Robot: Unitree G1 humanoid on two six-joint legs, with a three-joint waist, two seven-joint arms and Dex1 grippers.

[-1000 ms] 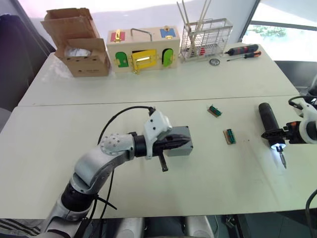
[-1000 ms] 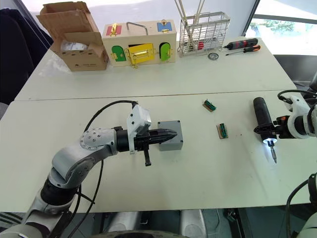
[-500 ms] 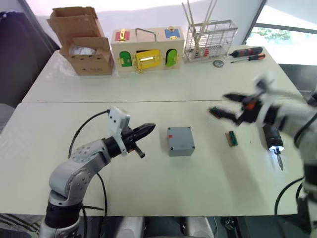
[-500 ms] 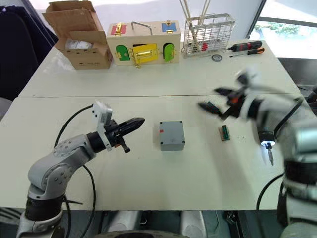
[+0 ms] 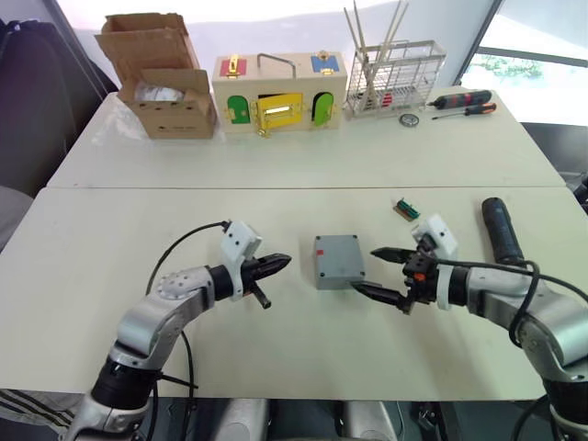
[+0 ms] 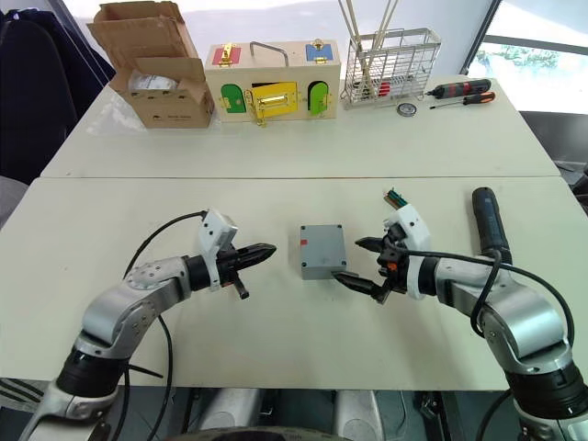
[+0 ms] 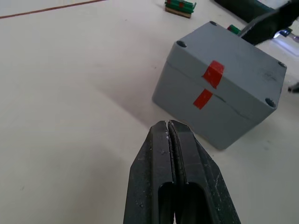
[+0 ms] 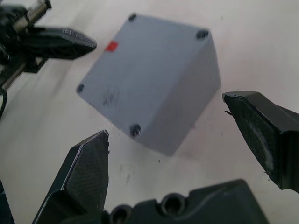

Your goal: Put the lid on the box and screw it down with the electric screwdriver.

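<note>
We see the box point(image 6: 322, 250) between our spread right end effector point(image 6: 362, 262) and pressed-together left end effector point(image 6: 262, 251).

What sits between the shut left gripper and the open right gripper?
The grey box, lid on, stands between the left gripper and right gripper, touching neither; bare table either side, per the right eye view.

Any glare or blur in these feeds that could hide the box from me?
Head views: window glare washes out the table's far edge; the box reads crisp. Left wrist view: box sharp, red marks clear, shut left gripper near the lens. Right wrist view: open right gripper's fingers sharp.
</note>
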